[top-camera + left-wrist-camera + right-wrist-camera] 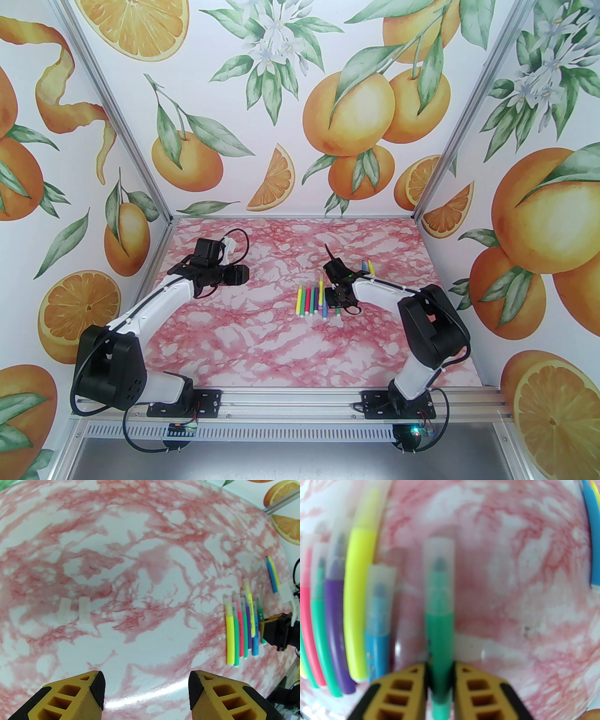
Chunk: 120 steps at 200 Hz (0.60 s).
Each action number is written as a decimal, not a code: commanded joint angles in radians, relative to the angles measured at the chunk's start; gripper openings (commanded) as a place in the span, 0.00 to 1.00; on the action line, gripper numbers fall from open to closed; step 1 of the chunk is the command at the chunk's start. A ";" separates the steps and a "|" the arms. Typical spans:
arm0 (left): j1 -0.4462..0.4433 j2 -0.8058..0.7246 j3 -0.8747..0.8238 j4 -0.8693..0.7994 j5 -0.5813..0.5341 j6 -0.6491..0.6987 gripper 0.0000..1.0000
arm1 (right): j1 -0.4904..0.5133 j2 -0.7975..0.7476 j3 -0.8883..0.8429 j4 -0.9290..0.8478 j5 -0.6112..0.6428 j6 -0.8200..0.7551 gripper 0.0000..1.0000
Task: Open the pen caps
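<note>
Our right gripper [440,667] is clamped on the barrel of a green pen [440,632], whose cap [439,562] is on and points toward the table's far edge. Just to its left lies a capped blue pen [377,632], close but not touching, the last of the row of pens [311,300] near the middle of the table [262,347]. A blue and yellow pair [367,266] lies apart, nearer the far right corner. Our left gripper [146,686] hangs with jaws well apart, holding nothing, over the left side, where two loose caps [64,610] lie side by side.
</note>
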 commanded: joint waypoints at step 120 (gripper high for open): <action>-0.061 0.052 0.009 0.146 0.171 -0.094 0.64 | 0.009 -0.163 -0.024 0.053 -0.139 -0.093 0.08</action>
